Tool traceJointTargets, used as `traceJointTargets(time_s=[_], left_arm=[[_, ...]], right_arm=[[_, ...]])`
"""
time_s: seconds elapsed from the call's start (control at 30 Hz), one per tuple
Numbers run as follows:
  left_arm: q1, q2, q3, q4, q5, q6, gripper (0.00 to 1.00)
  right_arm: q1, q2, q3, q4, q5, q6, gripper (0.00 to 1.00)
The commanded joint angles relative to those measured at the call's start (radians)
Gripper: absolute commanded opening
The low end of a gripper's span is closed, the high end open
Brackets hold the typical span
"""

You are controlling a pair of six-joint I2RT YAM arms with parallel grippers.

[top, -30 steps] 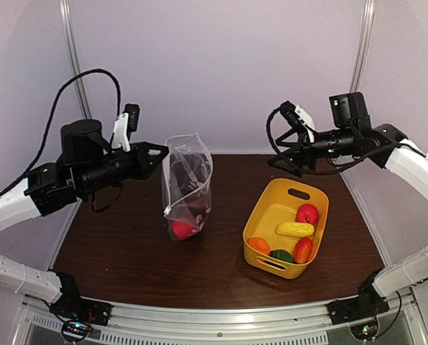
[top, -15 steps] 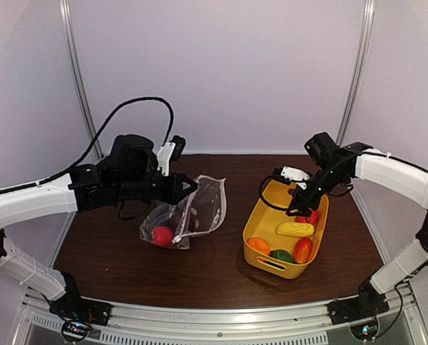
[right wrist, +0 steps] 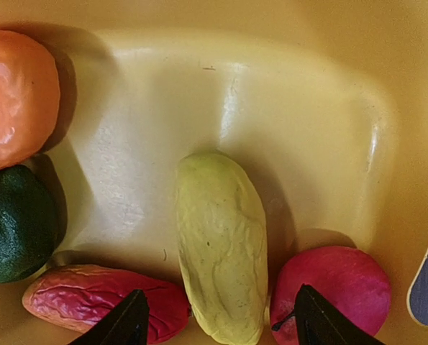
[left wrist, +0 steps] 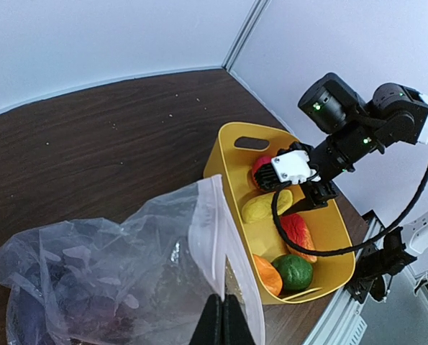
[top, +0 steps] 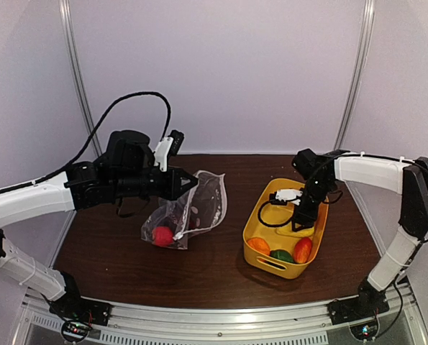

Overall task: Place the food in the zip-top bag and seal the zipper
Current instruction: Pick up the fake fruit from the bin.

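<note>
Two-arm bagging station, seen from the front. The left gripper (left wrist: 215, 323) is pinched shut on the top edge of the zip-top bag (top: 199, 208), right at the pale zipper (left wrist: 224, 244). The bag hangs slack below and ahead of its fingers, its lower end resting on the tabletop (top: 127, 259) with one red piece (top: 162, 235) inside. The right gripper (right wrist: 224, 325) is down inside the yellow tub (top: 253, 231) with its jaws spread wide, holding nothing. Directly between and under its fingertips lies the yellow piece (right wrist: 221, 280); the long red piece (right wrist: 106, 302) sits just outside one finger, the round pink-red piece (right wrist: 336, 284) just outside the other, and the orange piece (right wrist: 16, 97) and green piece (right wrist: 12, 223) lie further off to one side. The food looks light, rigid and glossy, so it is likely to squirt out of a glancing pinch; the yellow piece is best taken across its narrow waist, fingers square to its long axis — the neighbours leave little room either side. The bag film looks thin, limp and slippery and would probably collapse if held anywhere but the stiffer zipper strip — a grip there should keep the mouth usable. Whether the mouth is open wide enough at present cannot be told.
</note>
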Motion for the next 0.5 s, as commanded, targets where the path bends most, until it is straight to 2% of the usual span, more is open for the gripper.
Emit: traceJointTargets(time_s=[0.0, 0.27, 0.47], left_arm=[[-0.002, -0.027, 0.002, 0.036, 0.01, -0.001, 0.0], [-0.002, -0.012, 0.002, 0.043, 0.03, -0.008, 0.0], [-0.002, -0.015, -0.007, 0.045, 0.027, -0.009, 0.0]], right_arm=[[0.015, 0.032, -0.005, -0.003, 0.04, -0.025, 0.71], [0.041, 0.084, -0.02, 0.046, 0.084, -0.007, 0.7], [0.059, 0.097, -0.057, 0.103, 0.133, -0.005, 0.66]])
